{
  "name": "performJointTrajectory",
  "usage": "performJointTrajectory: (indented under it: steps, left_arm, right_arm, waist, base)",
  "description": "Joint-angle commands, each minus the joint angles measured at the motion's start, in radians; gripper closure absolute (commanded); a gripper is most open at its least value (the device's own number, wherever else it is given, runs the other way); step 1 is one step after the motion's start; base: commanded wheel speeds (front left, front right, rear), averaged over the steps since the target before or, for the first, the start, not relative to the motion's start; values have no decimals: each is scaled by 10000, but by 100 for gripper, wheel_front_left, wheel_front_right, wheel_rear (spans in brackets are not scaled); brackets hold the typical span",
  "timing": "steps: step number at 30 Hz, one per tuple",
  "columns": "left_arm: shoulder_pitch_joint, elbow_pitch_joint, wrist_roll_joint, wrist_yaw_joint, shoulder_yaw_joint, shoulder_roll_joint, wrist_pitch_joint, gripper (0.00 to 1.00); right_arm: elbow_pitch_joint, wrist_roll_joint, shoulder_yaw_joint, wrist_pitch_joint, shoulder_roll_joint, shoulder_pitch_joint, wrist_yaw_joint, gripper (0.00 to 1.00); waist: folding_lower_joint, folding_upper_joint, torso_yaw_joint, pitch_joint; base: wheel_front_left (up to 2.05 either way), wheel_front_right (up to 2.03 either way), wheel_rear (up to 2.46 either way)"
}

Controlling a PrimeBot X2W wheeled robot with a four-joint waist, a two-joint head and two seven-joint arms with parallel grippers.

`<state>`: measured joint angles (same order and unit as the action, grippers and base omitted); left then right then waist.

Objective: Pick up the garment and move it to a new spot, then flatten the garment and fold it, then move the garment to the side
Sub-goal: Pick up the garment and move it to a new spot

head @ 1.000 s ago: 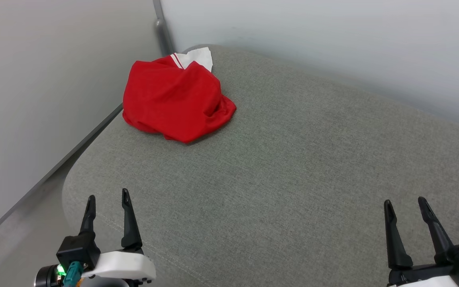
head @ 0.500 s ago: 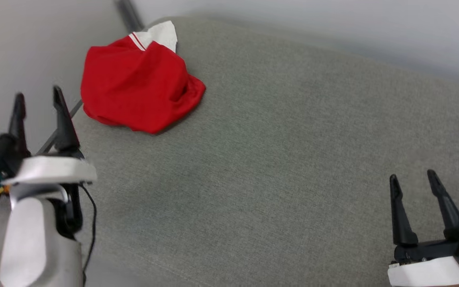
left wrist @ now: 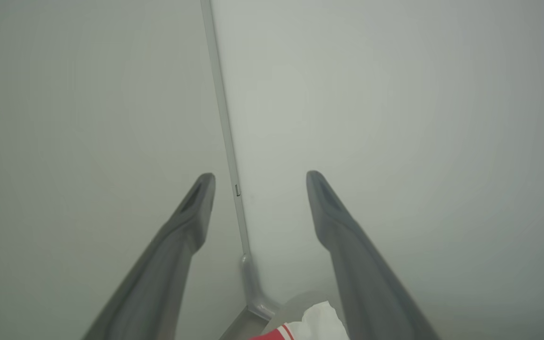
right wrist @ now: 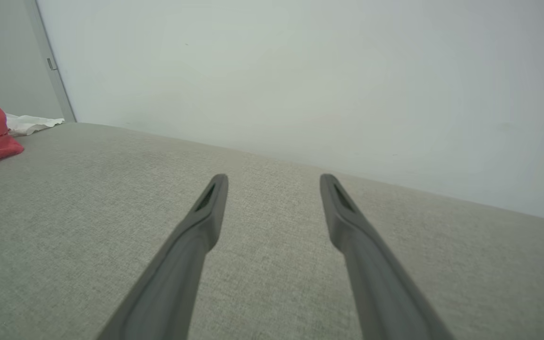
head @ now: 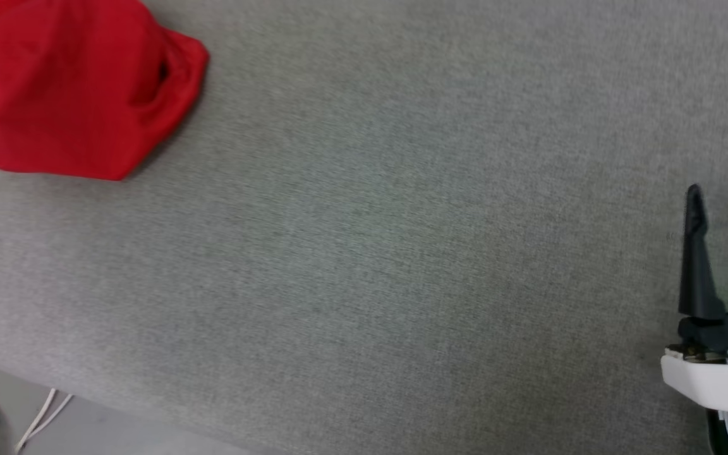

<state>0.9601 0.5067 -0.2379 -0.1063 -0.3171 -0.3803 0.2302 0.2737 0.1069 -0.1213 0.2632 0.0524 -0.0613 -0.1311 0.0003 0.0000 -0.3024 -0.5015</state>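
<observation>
1. Red soft jersey garment [head: 79,88] with a white sleeve panel lay bunched in a heap at the far left corner of the grey woven-fabric cushion [head: 402,253], close to where two pale walls met.
2. The left gripper [left wrist: 259,182] hung with its fingers spread wide and nothing between them. It was aimed at the grey corner strip [left wrist: 227,141], with the garment's striped edge far below its tips.
3. The right gripper [right wrist: 274,182] was also spread and empty, low over bare cushion and well apart from the garment.
4. To my eye, a reach from there could knock the left fingers against the wall, since the heap sat so tight in the corner.
5. A shallow pinch might catch only one thin layer, so the cloth would drag or slip free.
6. A nudge could push the heap off the cushion's edge.
7. I counted one garment, one cushion, two grippers with two dark fingers each, two walls and one corner strip.
</observation>
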Motion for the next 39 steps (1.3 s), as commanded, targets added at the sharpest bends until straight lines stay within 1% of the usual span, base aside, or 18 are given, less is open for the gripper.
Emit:
performJointTrajectory:
  steps: [1,3,4,8,11,14,17,19,21,23,25,26,27,31,34,39]
  left_arm:
    - [418,360,-84,-71,79,-342,-368,0]
    - [861,976,-315,-162,343,-718,-1336,0]
    - [1576,1840,-2223,-218,1957,-1771,-5055,0]
    - [1374,1817,-3877,-221,2895,-2332,-7300,0]
    - [1196,1756,-5080,-222,3415,-2532,-8953,0]
    - [987,1586,-5917,-222,3775,-2820,-9882,0]
    - [697,1672,-6310,-223,4183,-2850,-10333,0]
    - [574,1779,-6371,-223,4507,-2810,-10420,0]
    - [417,1927,-6552,-225,4835,-2438,-10367,0]
    - [328,2082,-6686,-232,5104,-2228,-10282,0]
    - [285,2179,-6734,-240,5406,-2182,-10229,0]
    - [296,2195,-6747,-247,5547,-2199,-10156,75]
    - [334,2205,-6775,-253,5650,-2246,-10029,100]
    - [737,2091,-6709,-233,5900,-2818,-9361,100]
    - [1064,1932,-6788,-233,6122,-3042,-8920,100]
    - [1396,1531,-6682,-230,6795,-3417,-8419,100]
  right_arm:
    - [168,58,-86,25,20,-186,7,0]
    - [391,66,-139,25,37,-288,7,0]
    - [872,115,-141,24,193,-489,7,0]
    - [1171,198,-80,24,282,-625,7,0]
    - [1376,273,-1,24,373,-712,7,0]
    - [1559,308,73,24,433,-836,7,0]
    - [1619,349,151,24,500,-857,7,0]
    - [1608,357,158,24,519,-862,7,0]
    - [1558,353,116,24,503,-826,7,0]
    - [1517,335,136,24,494,-822,7,0]
    - [1463,309,174,24,510,-823,7,0]
    - [1436,306,178,23,505,-837,7,0]
    - [1409,304,174,24,498,-852,7,0]
    - [1309,247,201,24,495,-853,7,0]
    - [1176,137,262,24,431,-764,7,0]
    - [822,-36,473,23,281,-677,7,0]
  waist:
    - [-3,0,400,-659]
    - [-3,0,489,-913]
    - [-3,0,660,-1520]
    - [-3,0,700,-1865]
    - [-3,0,719,-2100]
    - [-3,0,740,-2340]
    - [-3,0,795,-2494]
    - [-3,0,818,-2566]
    - [-3,0,797,-2609]
    - [-3,0,808,-2599]
    - [-3,0,817,-2562]
    - [-3,0,817,-2534]
    - [-3,0,812,-2490]
    - [-3,0,772,-2173]
    - [-3,0,725,-1783]
    - [-3,0,713,-929]
  base:
    - [0,0,0]
    - [0,0,0]
    - [0,0,0]
    - [0,0,0]
    - [0,0,0]
    - [0,0,0]
    - [0,0,0]
    - [0,0,0]
    - [0,0,0]
    - [0,0,0]
    - [0,0,0]
    - [0,0,0]
    - [0,0,0]
    - [0,0,0]
    - [0,0,0]
    - [0,0,0]
